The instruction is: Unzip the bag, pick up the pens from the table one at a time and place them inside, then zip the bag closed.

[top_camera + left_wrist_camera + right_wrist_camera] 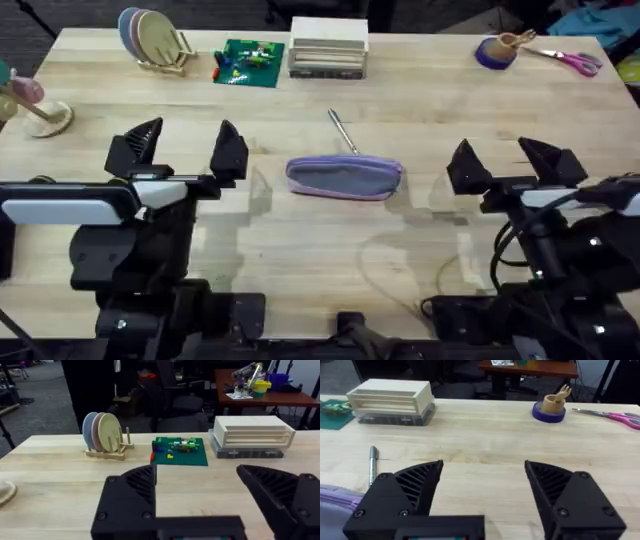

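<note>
The lavender bag [344, 177] lies lengthwise at the middle of the table [320, 250], its zipper edge facing the far side; a corner of the bag [335, 497] shows in the right wrist view. A silvery-grey pen [343, 131] lies just behind it, one end touching the bag's top edge, and the pen [372, 464] appears again in the right wrist view. My left gripper [188, 150] hovers open to the bag's left. My right gripper [506, 160] stands open to the bag's right. Both hold nothing.
Along the far edge stand a plate rack [155, 40], a green brick baseplate [248, 62], a cream box [327, 47], a purple tape roll with a wooden cup [497, 50] and pink-handled scissors [572, 61]. A wooden stand [40, 110] is at the left.
</note>
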Motion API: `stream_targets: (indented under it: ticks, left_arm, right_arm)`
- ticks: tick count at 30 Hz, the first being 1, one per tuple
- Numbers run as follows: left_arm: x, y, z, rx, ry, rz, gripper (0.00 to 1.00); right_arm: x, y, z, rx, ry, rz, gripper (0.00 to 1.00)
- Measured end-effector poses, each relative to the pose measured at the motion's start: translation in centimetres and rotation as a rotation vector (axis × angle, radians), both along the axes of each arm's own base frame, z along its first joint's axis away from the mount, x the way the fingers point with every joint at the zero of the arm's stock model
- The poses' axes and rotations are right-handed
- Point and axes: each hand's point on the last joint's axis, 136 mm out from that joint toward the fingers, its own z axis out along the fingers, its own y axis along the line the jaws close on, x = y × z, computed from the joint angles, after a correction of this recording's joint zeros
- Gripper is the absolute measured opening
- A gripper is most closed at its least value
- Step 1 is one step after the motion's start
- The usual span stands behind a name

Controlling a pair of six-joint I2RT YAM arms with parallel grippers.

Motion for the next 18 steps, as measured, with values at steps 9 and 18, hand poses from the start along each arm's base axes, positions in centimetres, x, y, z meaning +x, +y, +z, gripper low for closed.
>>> stream_targets:
  ticks: [9,18]
  left_arm:
    - [-1.3,0.2,1.3,0.039,0.101,0.012,0.993]
    - [-3.1,0.3,7.6,0.126,0.172,0.015,0.993]
  right_arm:
    - [-0.9,0.0,3.9,-0.073,-0.041,0.004,0.998]
    - [-1.3,0.0,7.2,-0.111,0.102,0.015,0.998]
